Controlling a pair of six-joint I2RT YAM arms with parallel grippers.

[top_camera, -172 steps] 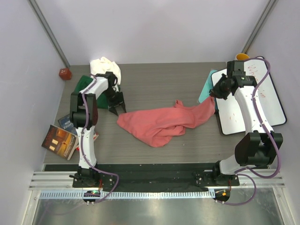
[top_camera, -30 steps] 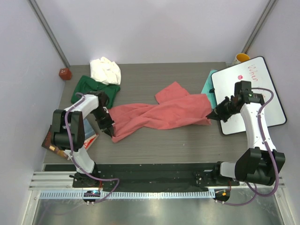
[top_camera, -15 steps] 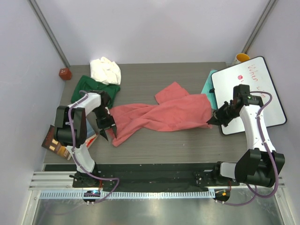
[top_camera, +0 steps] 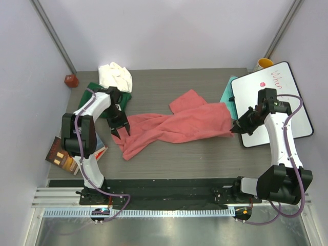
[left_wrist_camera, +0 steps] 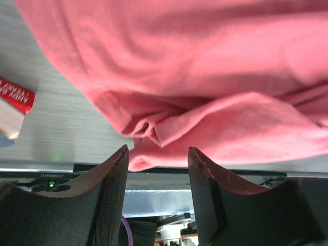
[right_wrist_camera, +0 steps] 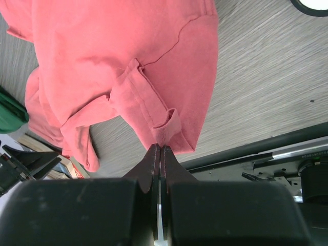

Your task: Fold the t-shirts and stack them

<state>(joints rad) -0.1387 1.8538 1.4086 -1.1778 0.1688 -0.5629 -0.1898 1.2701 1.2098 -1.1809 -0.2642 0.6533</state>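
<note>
Pincer on the right nips the pink shirt corner, likely to pull it flat; left pincer hangs open above

3 shirts lie on the bench: 1 salmon-pink shirt, 1 dark green shirt, 1 cream-white shirt. At least 2 books at lower left, 1 whiteboard, 1 yellow cup, 1 teal item, and 1 red object at upper left.
</note>
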